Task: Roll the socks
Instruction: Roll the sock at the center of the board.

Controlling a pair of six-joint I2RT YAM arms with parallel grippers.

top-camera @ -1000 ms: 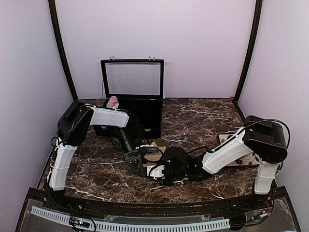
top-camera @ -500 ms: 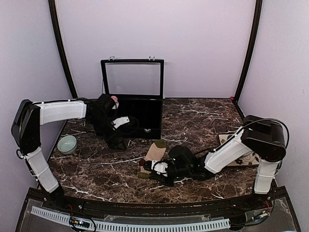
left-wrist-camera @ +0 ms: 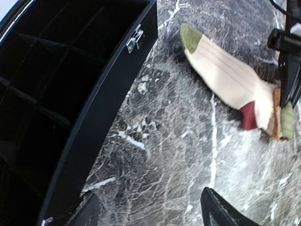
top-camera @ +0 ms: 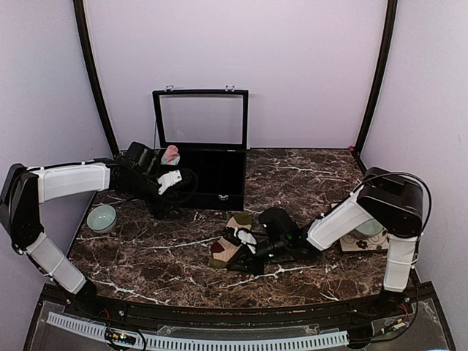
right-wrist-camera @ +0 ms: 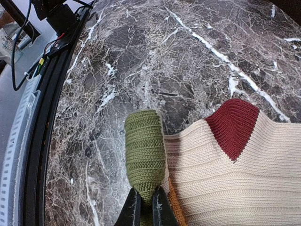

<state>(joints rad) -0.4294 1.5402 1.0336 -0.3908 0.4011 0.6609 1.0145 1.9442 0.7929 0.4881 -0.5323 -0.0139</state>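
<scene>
Marble table (top-camera: 307, 183), pink sock (top-camera: 171, 154) in black case (top-camera: 219, 183)

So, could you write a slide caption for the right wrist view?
Right gripper pinching the olive end of a cream ribbed sock on the marble table.

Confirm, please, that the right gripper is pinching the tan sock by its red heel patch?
Not quite: the right gripper is pinching the tan sock by its olive-green end, not the red patch, as the right wrist view shows.
</scene>
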